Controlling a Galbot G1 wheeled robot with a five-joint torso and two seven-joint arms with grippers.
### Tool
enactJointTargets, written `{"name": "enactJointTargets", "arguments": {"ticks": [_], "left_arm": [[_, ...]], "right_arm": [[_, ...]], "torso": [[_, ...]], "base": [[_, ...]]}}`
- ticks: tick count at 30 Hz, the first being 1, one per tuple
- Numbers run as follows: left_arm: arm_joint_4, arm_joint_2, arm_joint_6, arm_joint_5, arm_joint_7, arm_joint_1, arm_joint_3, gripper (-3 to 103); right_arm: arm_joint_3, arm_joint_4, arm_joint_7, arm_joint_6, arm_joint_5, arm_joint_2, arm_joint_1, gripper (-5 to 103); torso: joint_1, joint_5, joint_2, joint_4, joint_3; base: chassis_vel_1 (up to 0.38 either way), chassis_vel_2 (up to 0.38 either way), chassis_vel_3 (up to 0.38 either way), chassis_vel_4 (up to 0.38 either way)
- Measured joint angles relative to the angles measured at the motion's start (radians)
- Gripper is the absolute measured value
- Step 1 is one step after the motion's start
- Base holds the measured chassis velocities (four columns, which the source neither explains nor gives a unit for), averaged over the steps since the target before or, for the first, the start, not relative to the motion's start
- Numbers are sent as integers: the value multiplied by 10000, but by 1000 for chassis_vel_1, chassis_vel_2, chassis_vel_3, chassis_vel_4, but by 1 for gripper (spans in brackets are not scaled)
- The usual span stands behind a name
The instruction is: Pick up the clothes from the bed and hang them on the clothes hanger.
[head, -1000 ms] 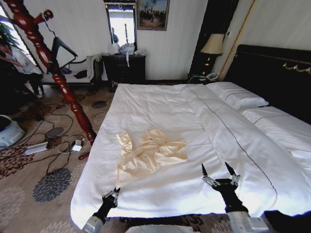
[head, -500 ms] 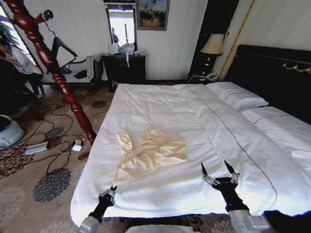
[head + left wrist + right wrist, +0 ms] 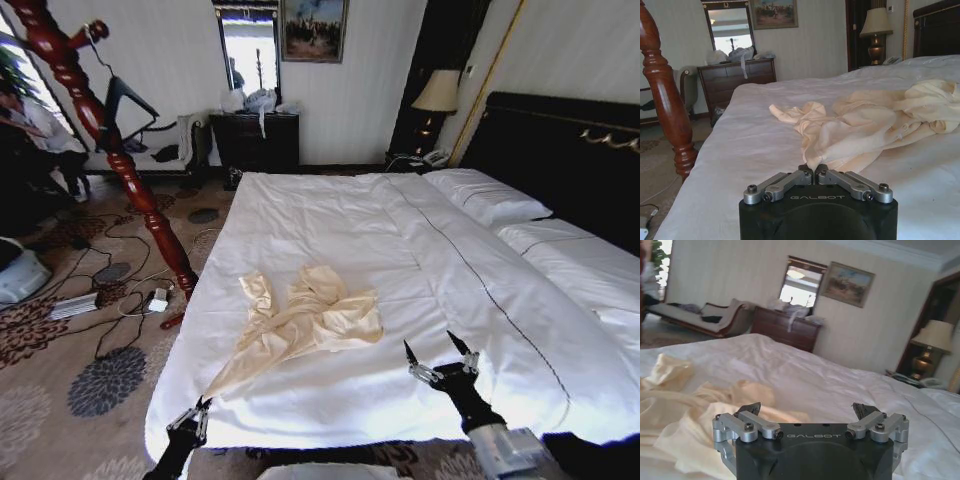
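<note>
Left hand [image 3: 190,425] clamped on the clothes [image 3: 300,325] at the bed's [image 3: 330,220] near edge, lower left of frame.
Stretched cream fabric across white duvet, frame centre; right hand [image 3: 435,362] spread apart lower right; clothes hanger [image 3: 125,100] hung upper left on wooden stand [image 3: 110,150]; floor cables [image 3: 110,300] beside.

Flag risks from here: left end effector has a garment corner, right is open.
1. Left end effector pinches only a corner of the garment; thin fabric could slip out.
2. Most of it lies bunched on the bed; dragging may snag the duvet.
3. Right end effector hovers open, giving no support.
</note>
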Motion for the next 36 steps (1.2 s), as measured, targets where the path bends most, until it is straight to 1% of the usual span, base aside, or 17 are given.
{"name": "enactJointTargets", "arguments": {"ticks": [2, 3, 5, 8, 10, 11, 14, 15, 16, 18, 21, 24, 28, 30, 32, 33, 36], "left_arm": [[-64, 3, 15, 7, -49, -5, 17, 1], [-423, 15, 237, 1, -143, -126, -1, 1], [-709, 30, 491, -5, -158, -283, -64, 1], [-2034, 412, 1692, -274, -380, -1249, -197, 1], [-2827, 1194, 2658, -961, -951, -2134, -96, 1], [-2827, 1194, 2658, -961, -951, -2134, -96, 1], [-3659, 2676, 3661, -2290, -1521, -2969, -427, 1], [-3659, 2676, 3661, -2290, -1521, -2969, -427, 1], [-3980, 3422, 3927, -2950, -1638, -3056, -988, 1], [-4353, 4303, 4194, -3931, -1717, -3028, -2008, 1], [-4540, 4688, 4287, -4427, -1684, -2672, -2715, 1], [-4552, 4452, 4161, -4102, -1529, -2172, -2756, 1], [-4103, 2597, 3302, -2405, -927, -955, -2044, 1], [-4019, 2326, 3178, -2204, -865, -832, -1971, 1], [-3657, 1323, 2683, -1511, -558, -438, -1748, 1], [-3657, 1323, 2683, -1511, -558, -438, -1748, 1], [-3164, 507, 2175, -1065, -281, -37, -1702, 1]], "right_arm": [[-10, -51, -6, -21, 0, -188, 40, 100], [-10, -201, -12, -28, 0, -546, 121, 100], [14, -257, -13, -15, 31, -658, 149, 100], [75, -221, 4, 12, 382, -704, 281, 100], [60, -98, 43, -28, 611, -639, 492, 100], [60, -98, 43, -28, 611, -639, 492, 100], [39, 160, 99, -197, 929, -642, 667, 100], [39, 160, 99, -197, 929, -642, 667, 100], [52, 275, 108, -284, 1084, -743, 705, 100], [49, 400, 112, -433, 1237, -921, 828, 100], [-146, 424, 110, -625, 1265, -1148, 1034, 100], [-421, 360, 95, -775, 1260, -1350, 1168, 100], [-737, -6, 396, -1853, 3291, -2121, 1680, 100], [-770, -41, 476, -2032, 3590, -2267, 1796, 100], [-1060, -140, 783, -2782, 4684, -2910, 2519, 100], [-1060, -140, 783, -2782, 4684, -2910, 2519, 100], [-1853, -393, 932, -3366, 5225, -3621, 3794, 100]], "torso": [[0, -1, 0, 1, 1], [0, 2, -1, 6, 2], [0, 3, 0, 4, 2], [1, 1, -1, -5, 2], [1, -2, -1, -6, 2], [1, -2, -1, -6, 2], [2, -3, -2, -4, 3], [2, -3, -2, -4, 3], [2, -2, -2, -4, 3], [1, 1, 0, -4, 2], [2, 2, -1, -4, 3], [2, 1, -2, 0, 3], [1, 0, 0, 4, 0], [1, 0, -1, 7, 0], [1, 1, 0, 2, 0], [1, 1, 0, 2, 0], [2, 2, -1, 1, 1]], "base": [[0, 0, 0, 0], [0, 0, 0, 0], [0, 0, 0, 0], [0, 0, 0, 0], [0, 0, 0, 0], [0, 0, 0, 0], [0, 0, 0, 0], [0, 0, 0, 0], [0, 0, 0, 0], [0, 0, 0, 0], [0, 0, 0, 0], [0, 0, 0, 0], [0, 0, 0, 0], [0, 0, 0, 0], [0, 0, 0, 0], [0, 0, 0, 0], [0, 0, 0, 0]]}}
